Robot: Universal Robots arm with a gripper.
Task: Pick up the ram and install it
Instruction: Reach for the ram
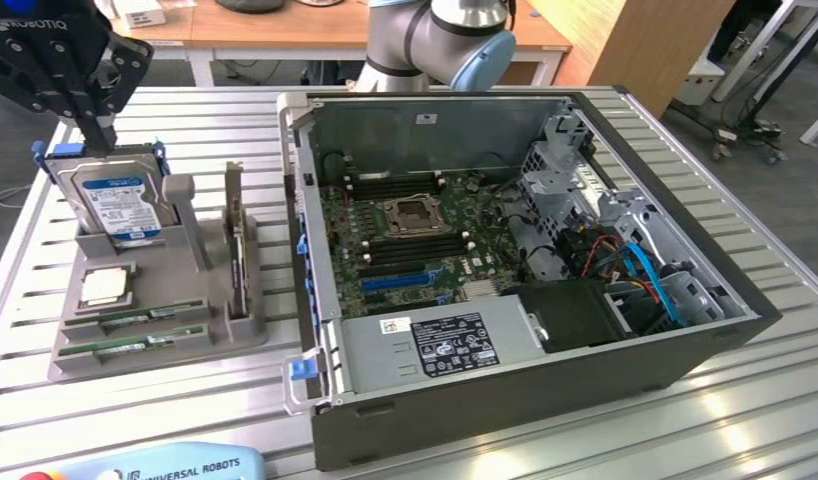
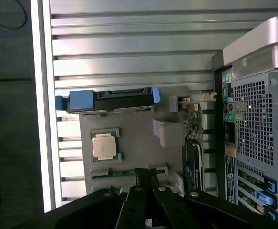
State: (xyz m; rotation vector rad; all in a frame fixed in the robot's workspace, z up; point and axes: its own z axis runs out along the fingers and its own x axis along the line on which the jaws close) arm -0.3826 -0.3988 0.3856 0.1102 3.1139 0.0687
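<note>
Two ram sticks [image 1: 132,320] lie flat in slots at the near end of a grey holder [image 1: 169,345], at the exterior view's left. They are thin green boards. In the wrist view one ram stick [image 2: 117,173] shows as a green strip just past my fingertips. My gripper [image 1: 101,135] hangs well above the holder, toward its near end. Its fingers are shut together with nothing between them, and their joined tips [image 2: 147,172] point down at the holder. The open computer case [image 1: 703,330] shows the motherboard's long memory slots [image 1: 396,182] beside the processor socket [image 1: 412,215].
On the holder also sit a square silver processor [image 1: 105,285] and an upright card [image 1: 233,240]. The case stands close against the holder, on a slatted metal table [image 1: 729,420]. A teach pendant [image 1: 156,465] lies at the near edge. The robot's base [image 1: 429,40] rises behind the case.
</note>
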